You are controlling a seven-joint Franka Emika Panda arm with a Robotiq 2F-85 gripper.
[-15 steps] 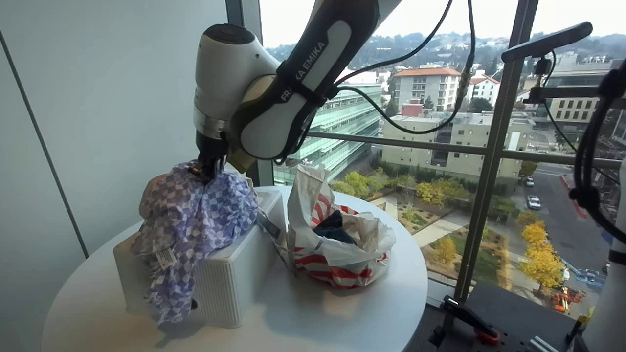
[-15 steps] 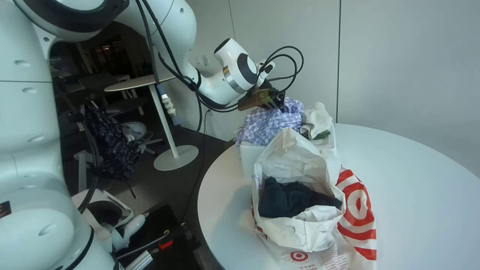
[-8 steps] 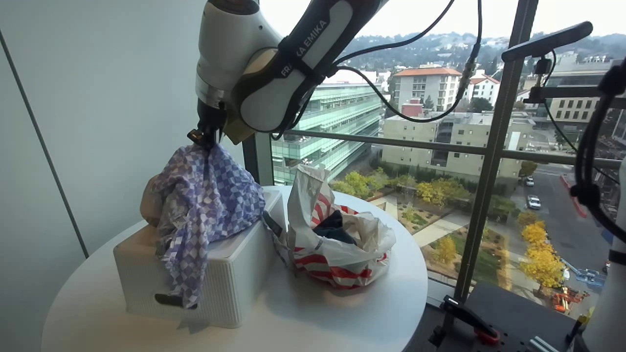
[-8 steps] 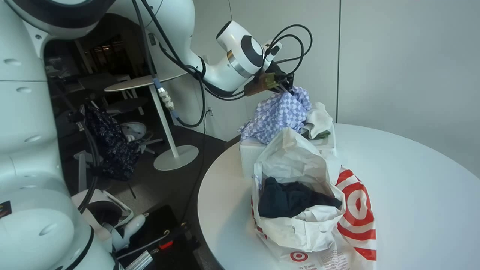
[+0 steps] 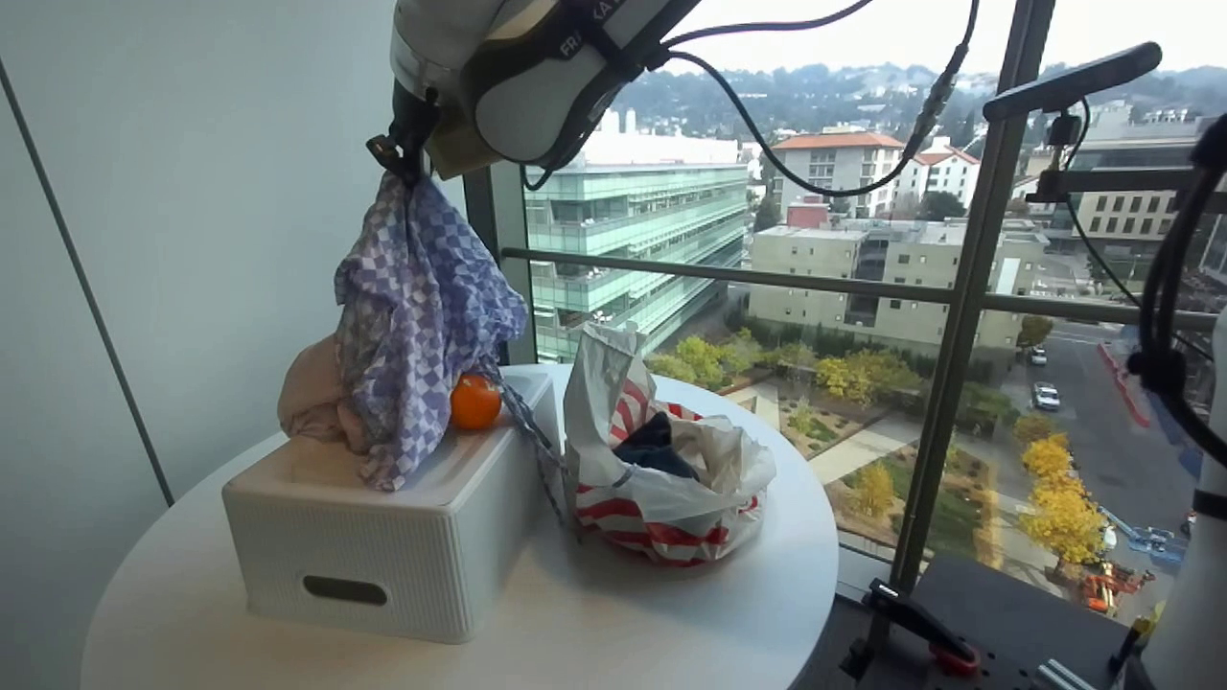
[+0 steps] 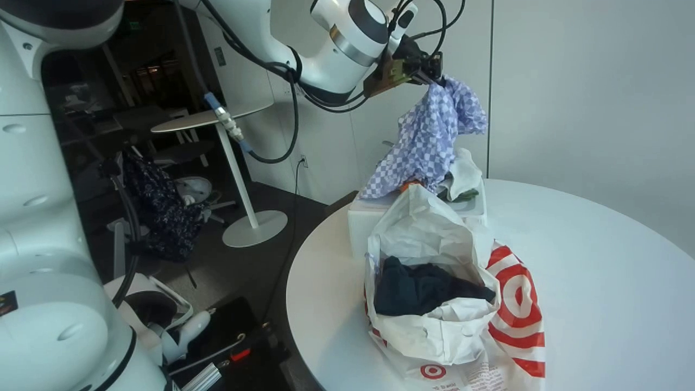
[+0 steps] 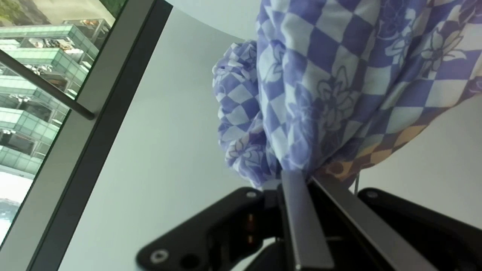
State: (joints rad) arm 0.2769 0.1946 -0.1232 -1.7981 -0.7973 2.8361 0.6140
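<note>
Below the jaws: white ribbed box, a round orange object on its top. Crumpled tan fabric also there, low to one side of the jaws. Farther down, sideways of them: white-and-red bag holding dark cloth. Round white table beneath all.

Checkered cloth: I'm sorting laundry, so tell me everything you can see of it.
The checkered cloth has purple and white checks with flower outlines, and looks thin and creased. The gripper pinches it at a gathered point; from there it hangs in folds above the white ribbed box, next to a round orange object. Whether its lower end touches the box is unclear.
</note>
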